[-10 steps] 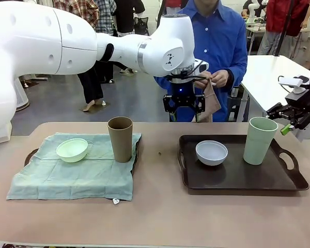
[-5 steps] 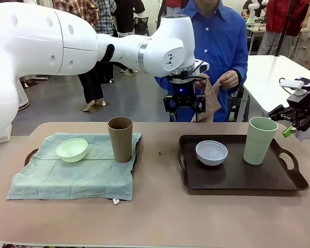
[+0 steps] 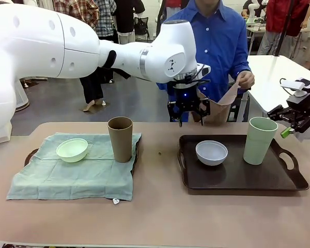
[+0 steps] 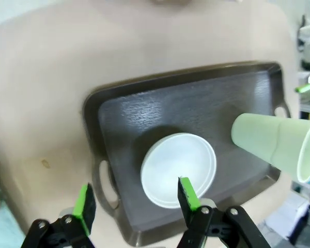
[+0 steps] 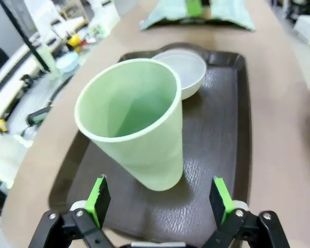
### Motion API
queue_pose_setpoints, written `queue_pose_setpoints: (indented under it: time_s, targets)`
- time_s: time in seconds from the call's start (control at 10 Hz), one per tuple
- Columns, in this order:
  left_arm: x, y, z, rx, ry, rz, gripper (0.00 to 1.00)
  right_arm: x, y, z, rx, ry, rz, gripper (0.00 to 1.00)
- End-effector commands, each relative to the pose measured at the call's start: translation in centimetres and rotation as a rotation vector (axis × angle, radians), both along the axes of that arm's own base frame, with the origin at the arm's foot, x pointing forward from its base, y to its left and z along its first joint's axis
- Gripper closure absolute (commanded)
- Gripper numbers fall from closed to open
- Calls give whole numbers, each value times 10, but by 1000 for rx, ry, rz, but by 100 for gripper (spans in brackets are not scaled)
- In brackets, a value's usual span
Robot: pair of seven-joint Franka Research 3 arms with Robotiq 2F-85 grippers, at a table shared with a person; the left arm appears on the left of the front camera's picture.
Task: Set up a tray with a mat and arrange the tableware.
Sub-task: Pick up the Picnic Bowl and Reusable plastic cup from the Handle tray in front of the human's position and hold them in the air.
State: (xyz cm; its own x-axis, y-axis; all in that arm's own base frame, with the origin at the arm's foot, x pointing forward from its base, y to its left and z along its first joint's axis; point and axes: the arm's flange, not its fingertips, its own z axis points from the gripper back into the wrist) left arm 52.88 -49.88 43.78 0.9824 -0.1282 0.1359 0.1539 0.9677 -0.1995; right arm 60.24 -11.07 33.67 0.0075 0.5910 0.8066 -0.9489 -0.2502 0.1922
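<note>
Tray set-up, dark tray [image 3: 232,175] as landmark. The pale bowl [image 3: 212,152] sits left of centre on the bare tray and the pale green cup [image 3: 260,140] stands upright at its right end; no mat lies under them. The left gripper [image 3: 188,114] hangs over the tray's far-left rim, jaws wide apart and holding nothing; its wrist view looks down on the bowl beyond the right-hand green pad. The right gripper [image 3: 280,122] waits just off the tray's right end, level with the cup, equally wide and empty. Beyond the tray's far edge the person's hand [image 3: 245,80] holds a brown cloth [image 3: 225,102]. Well left of the tray, the mint bowl [image 3: 72,150] and brown cup [image 3: 120,139] already stand on a green mat [image 3: 77,175]. The step in hand is probably clearing the tray for the cloth: close on the cup at mid-height and lift it straight up; take the bowl by its rim, one finger inside, keeping it level.
</note>
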Motion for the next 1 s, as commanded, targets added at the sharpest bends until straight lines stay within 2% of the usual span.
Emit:
queue_pose_setpoints:
  time_s: [0.0, 0.2, 0.6, 0.9]
  targets:
    - [-24, 5, -7, -30, -11, 43, 16, -5, 8, -23, 75, -30, -92, 0]
    - [-26, 0, -22, -14, -1, 35, 16, -5, 21, -38, 96, -12, -66, 0]
    - [-7, -14, -52, 35, 70, 33, 16, -5, 44, -48, 100, -2, -10, 0]
    - [1, -23, -68, 66, 112, 47, 16, -17, 53, -54, 55, 38, 39, 0]
